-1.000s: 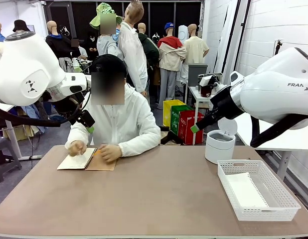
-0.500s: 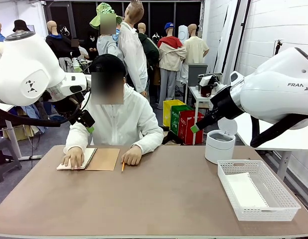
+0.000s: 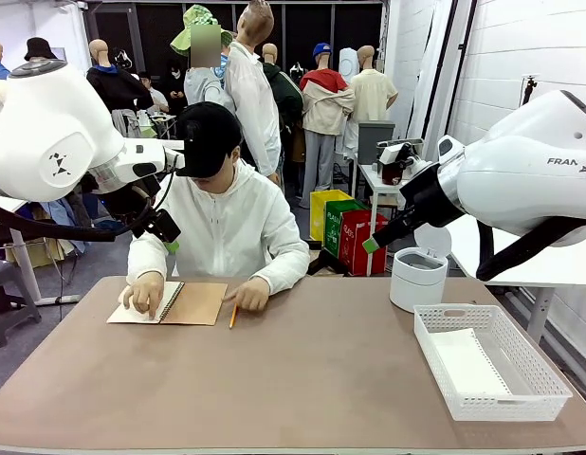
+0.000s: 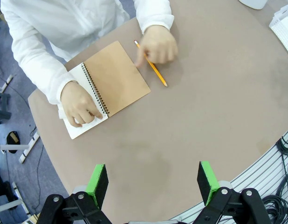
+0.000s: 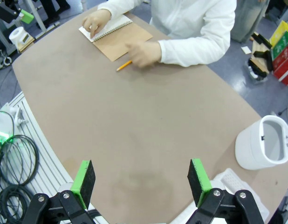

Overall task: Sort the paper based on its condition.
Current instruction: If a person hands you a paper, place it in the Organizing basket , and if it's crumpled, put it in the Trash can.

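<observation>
One white sheet of paper (image 3: 464, 365) lies flat in the white mesh basket (image 3: 511, 406) at the table's right front. My left gripper (image 3: 165, 235) hangs high over the far left of the table, open (image 4: 153, 184), with nothing between its green pads. My right gripper (image 3: 374, 244) hangs high at the right, also open (image 5: 141, 182) and empty. Across the table a person rests one hand (image 3: 143, 294) on the open page of a spiral notebook (image 3: 193, 303). Their other hand (image 3: 247, 296) lies by a yellow pencil (image 3: 233, 316) on the table.
A white round bin (image 3: 418, 278) stands at the far right, behind the basket. From the left wrist I look down on the notebook (image 4: 118, 77) and pencil (image 4: 153, 70). From the right wrist I see the bin (image 5: 263, 149) and brown tabletop (image 5: 134, 121).
The person has stopped writing: the pencil hand moved off the notebook to the table beside it, and the other hand shifted on the page. Both arms stay still.
</observation>
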Action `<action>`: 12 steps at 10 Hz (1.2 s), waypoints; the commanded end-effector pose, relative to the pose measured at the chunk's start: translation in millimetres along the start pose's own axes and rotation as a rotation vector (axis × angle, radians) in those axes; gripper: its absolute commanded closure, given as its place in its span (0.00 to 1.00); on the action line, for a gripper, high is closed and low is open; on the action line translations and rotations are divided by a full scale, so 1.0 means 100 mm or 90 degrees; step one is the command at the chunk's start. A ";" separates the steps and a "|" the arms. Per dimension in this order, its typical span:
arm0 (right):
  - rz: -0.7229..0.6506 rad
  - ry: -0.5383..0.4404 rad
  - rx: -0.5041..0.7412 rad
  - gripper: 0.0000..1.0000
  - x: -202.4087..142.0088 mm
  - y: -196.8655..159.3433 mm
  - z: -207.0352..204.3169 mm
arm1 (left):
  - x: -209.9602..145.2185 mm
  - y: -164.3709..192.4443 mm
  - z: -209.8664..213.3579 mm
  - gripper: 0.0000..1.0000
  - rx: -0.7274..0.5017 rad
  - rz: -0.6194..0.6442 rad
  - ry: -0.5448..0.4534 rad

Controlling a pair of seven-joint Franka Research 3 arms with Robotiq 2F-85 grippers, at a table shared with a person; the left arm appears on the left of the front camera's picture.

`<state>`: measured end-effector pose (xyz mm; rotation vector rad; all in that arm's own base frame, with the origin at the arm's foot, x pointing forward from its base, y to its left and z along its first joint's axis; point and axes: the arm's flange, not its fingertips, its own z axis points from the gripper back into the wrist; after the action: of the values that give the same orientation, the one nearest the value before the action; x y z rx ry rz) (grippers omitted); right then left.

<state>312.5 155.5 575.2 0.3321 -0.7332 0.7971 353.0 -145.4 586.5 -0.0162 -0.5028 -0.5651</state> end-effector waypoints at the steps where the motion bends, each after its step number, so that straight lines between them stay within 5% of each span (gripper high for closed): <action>1: 0.000 0.002 -0.003 0.00 -0.01 0.01 0.00 | 0.00 0.01 0.01 0.00 -0.002 0.001 -0.004; 12: 0.000 0.002 -0.003 0.00 -0.01 0.01 0.00 | 0.00 0.01 0.01 0.00 -0.002 0.001 -0.004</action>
<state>312.5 155.5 575.2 0.3321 -0.7332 0.7971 353.0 -145.4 586.5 -0.0162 -0.5028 -0.5651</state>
